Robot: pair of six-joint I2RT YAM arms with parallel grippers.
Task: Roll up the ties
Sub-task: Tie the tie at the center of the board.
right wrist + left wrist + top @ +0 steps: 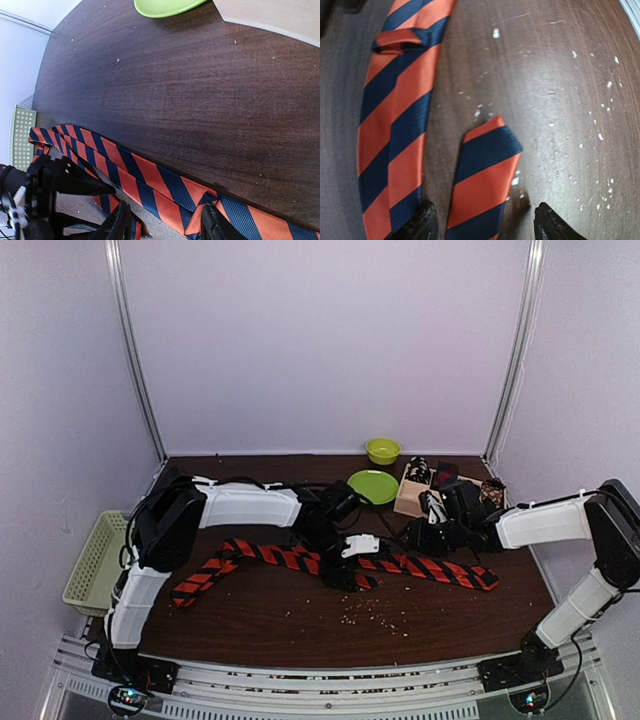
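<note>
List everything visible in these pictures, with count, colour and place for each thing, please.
table: one, dark brown
tie: one, orange-red with dark stripes, across the table middle
plate: one, green, table back
bowl: one, green, behind the plate
wooden box: one, pale brown, back right
basket: one, pale green, left of the table
crumbs: many, whitish, near the tie
left gripper: one, black, open over a tie end
right gripper: one, black, open over the tie

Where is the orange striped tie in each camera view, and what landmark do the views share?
Top external: striped tie lies left to right across the middle of the table.
Left wrist: striped tie in two strips, left and bottom centre.
Right wrist: striped tie as a diagonal band across the lower part.
Shared landmark: the dark, crumb-speckled table.
</note>
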